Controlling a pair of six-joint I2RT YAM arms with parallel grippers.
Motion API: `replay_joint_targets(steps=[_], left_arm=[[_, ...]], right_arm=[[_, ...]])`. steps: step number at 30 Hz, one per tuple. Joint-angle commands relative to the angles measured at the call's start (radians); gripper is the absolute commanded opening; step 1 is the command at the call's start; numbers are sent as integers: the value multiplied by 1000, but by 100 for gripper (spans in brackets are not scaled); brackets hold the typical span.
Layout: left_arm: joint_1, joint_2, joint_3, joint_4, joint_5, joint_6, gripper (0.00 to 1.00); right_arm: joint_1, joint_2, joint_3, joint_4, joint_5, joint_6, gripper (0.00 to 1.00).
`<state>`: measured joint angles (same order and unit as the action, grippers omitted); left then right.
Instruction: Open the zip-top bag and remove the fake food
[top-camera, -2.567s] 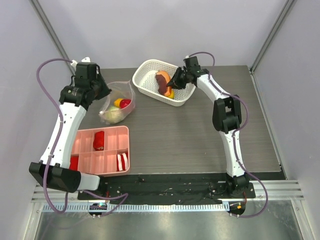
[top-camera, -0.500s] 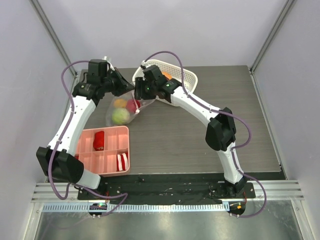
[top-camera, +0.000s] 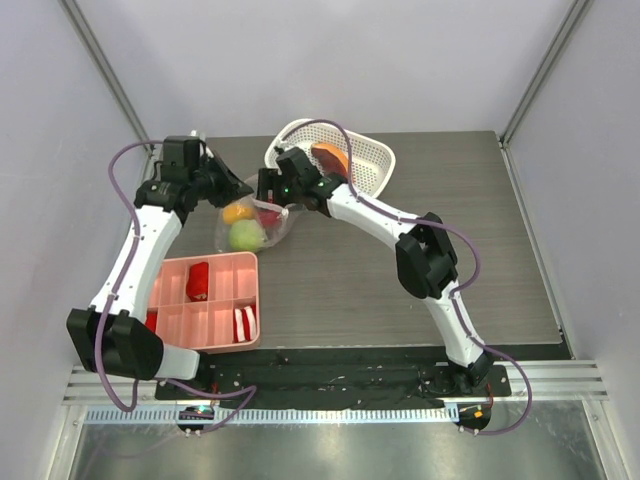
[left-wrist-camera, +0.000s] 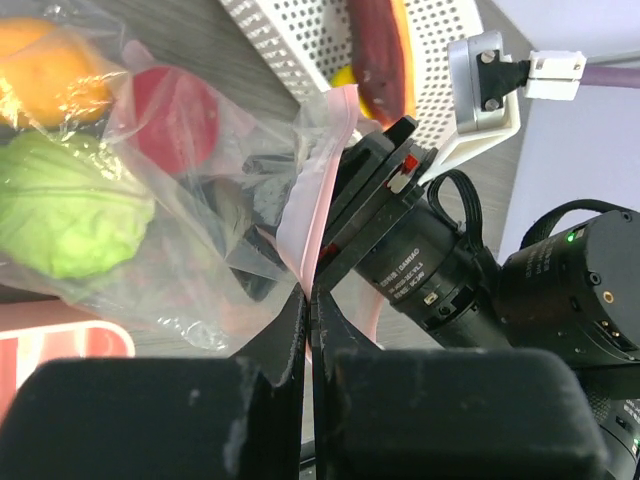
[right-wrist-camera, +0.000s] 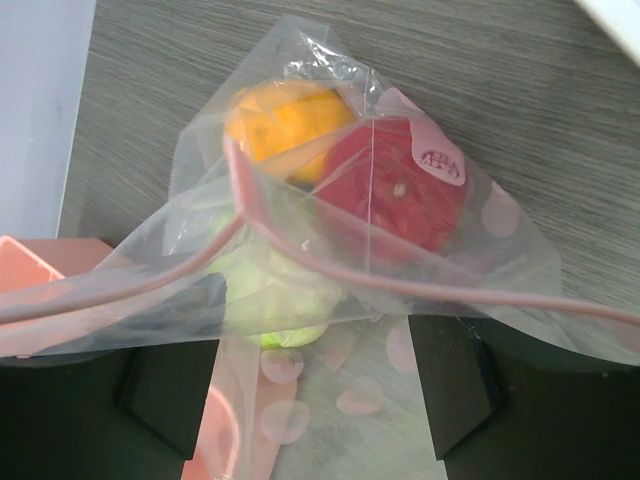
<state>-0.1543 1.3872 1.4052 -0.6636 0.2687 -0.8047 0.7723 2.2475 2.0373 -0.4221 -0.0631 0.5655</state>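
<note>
The clear zip-top bag (top-camera: 252, 226) lies left of the white basket. It holds fake food: a green ball (top-camera: 243, 237), a yellow-orange fruit (top-camera: 237, 212) and a red round fruit (top-camera: 268, 214). My left gripper (top-camera: 226, 190) is shut on the bag's pink zip rim (left-wrist-camera: 318, 215), seen pinched in the left wrist view (left-wrist-camera: 307, 300). My right gripper (top-camera: 264, 195) is at the bag's mouth, open, with its fingers (right-wrist-camera: 165, 400) wide apart under the film. The red fruit (right-wrist-camera: 395, 185), the orange fruit (right-wrist-camera: 285, 120) and the green ball (right-wrist-camera: 270, 290) show through the bag (right-wrist-camera: 440, 260). An orange-brown wedge (top-camera: 331, 158) lies in the basket.
The white mesh basket (top-camera: 372, 165) stands at the back, right of the bag. A pink compartment tray (top-camera: 222, 318) with red and red-white pieces sits near the left front. Both arms meet over the bag.
The right gripper left the basket and came to the bag's mouth. In the last half second both grippers and the bag shifted a little left and nearer.
</note>
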Motion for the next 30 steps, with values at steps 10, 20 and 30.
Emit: replay_joint_targets(steps=[10, 20, 30], left_arm=[[7, -45, -80, 16, -40, 84, 0], [6, 19, -57, 30, -26, 102, 0], [6, 21, -69, 27, -26, 102, 0]], right_arm=[[10, 49, -138, 238, 90, 39, 81], [12, 64, -192, 358, 198, 8, 82], [7, 129, -134, 448, 206, 45, 72]])
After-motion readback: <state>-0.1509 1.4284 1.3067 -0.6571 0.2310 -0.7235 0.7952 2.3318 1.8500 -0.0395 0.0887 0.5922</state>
